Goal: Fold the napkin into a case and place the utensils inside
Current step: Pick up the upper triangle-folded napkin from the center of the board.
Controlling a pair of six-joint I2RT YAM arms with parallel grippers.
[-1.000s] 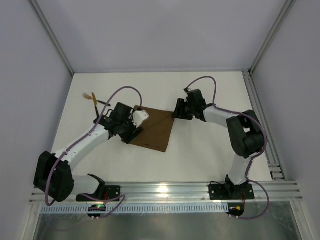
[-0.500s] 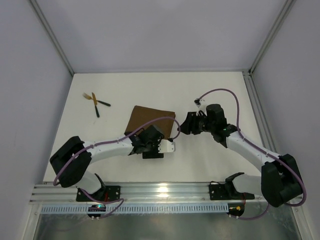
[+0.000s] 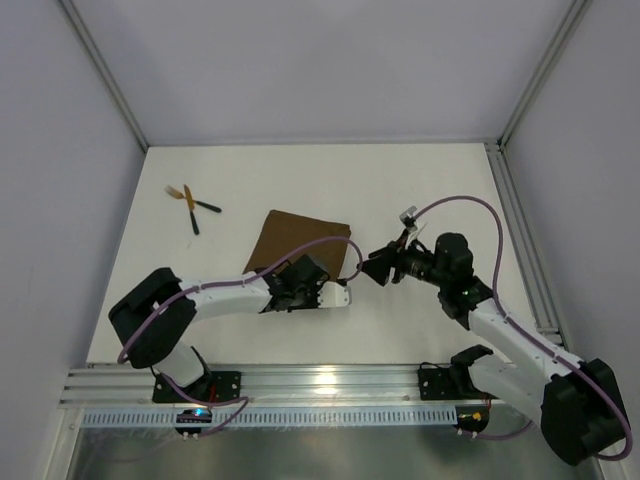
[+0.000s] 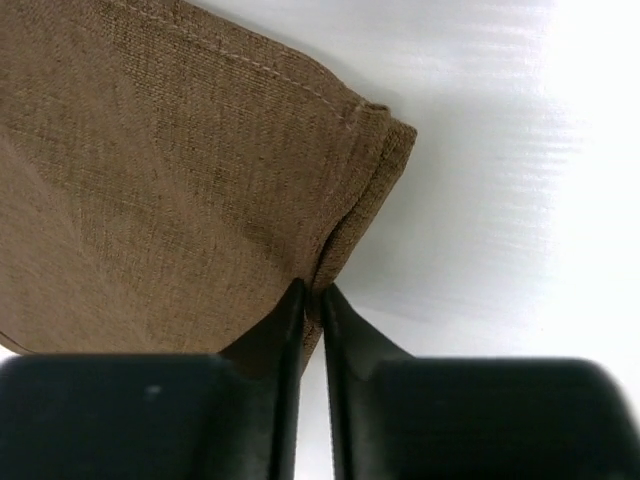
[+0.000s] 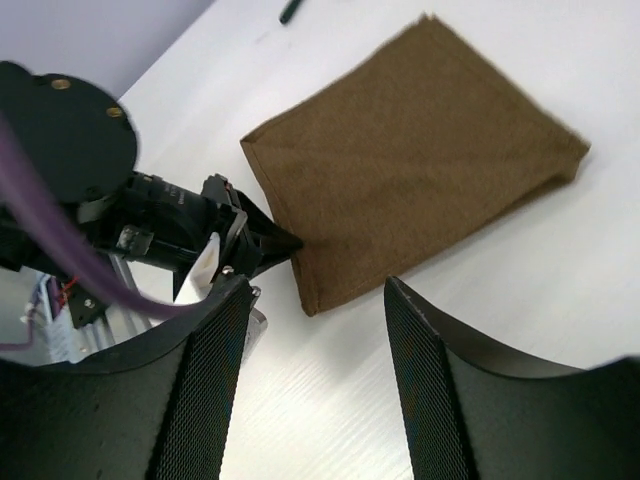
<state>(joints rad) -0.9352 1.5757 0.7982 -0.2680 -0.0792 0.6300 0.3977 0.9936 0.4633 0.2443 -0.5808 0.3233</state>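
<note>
Pinching the napkin [image 4: 170,170] at its near-right corner, the left gripper [image 4: 312,300] has its jaws pressed together on the hem; the right gripper [image 5: 315,330] hangs spread, empty, just beyond that corner.

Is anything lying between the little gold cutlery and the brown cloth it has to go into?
Nothing visible does. Only bare table lies between the utensils and the napkin.

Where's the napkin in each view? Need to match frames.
Top external: napkin at centre, between the two arms.
Left wrist: napkin fills the upper left.
Right wrist: napkin upper centre to right.
Shared landmark: left pincer pinching the napkin's near edge by a corner.
</note>
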